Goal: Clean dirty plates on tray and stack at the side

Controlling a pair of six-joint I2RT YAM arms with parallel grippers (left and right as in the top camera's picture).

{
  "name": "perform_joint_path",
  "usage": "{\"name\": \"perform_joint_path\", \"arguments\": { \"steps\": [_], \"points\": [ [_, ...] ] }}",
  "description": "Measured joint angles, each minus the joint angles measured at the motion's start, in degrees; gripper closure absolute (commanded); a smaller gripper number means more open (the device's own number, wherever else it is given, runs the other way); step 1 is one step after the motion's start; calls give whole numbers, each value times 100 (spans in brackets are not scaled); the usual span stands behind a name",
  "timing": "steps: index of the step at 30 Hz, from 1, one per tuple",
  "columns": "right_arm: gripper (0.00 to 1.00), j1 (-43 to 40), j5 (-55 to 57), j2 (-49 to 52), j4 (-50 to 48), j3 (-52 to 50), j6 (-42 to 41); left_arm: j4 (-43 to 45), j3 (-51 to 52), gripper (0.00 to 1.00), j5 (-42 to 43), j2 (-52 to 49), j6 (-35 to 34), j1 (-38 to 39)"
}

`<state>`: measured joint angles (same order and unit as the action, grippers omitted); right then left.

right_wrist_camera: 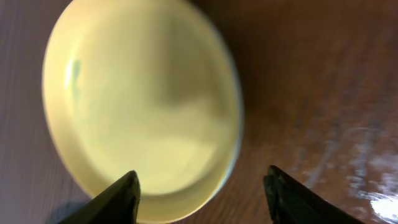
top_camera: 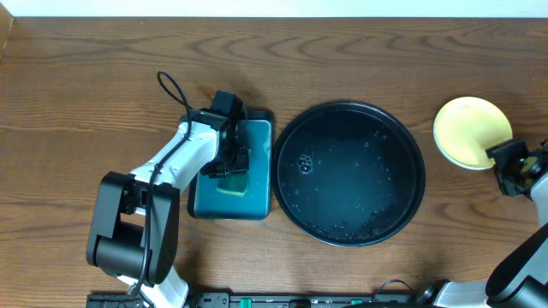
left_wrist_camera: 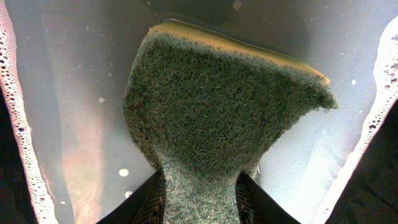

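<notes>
Left fingers are clamped on the sponge, down in the sudsy teal tray. The black tray just has bubbly water in it. The yellow plate sits on the surface right of it, with the right fingers spread apart, released, at its edge.

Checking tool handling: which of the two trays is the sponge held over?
The small rectangular teal tray, where the left claw pinches the green-and-yellow sponge; the large round black tray to its right holds only soapy water.
</notes>
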<state>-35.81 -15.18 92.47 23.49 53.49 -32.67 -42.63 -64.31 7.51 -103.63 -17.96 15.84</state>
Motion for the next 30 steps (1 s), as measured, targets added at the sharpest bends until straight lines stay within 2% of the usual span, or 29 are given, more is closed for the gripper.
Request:
{"name": "perform_joint_path", "arguments": {
  "steps": [2,4,6,8,10,12,20,30],
  "points": [
    [33,101,-175,0,-31,0,236,-2,0,58,0,0,0,0],
    [28,247,-372,0,-55,0,498,-26,0,55,-4,17,2,0],
    [18,420,-498,0,-66,0,704,-46,0,51,-17,72,4,0],
    [1,619,-614,0,-66,0,918,-44,0,45,-22,232,22,0],
    [1,839,-678,-2,-66,0,1095,-44,0,32,-26,494,37,0],
    [1,1108,-704,-13,-66,2,1268,-46,0,25,-42,809,72,0],
    [1,2435,-146,-376,573,234,1910,-251,-2,22,-190,1803,151,-260],
    [1,3759,822,-592,2441,1235,2507,-1683,-24,22,2,1934,109,-1158]
  ]
}}
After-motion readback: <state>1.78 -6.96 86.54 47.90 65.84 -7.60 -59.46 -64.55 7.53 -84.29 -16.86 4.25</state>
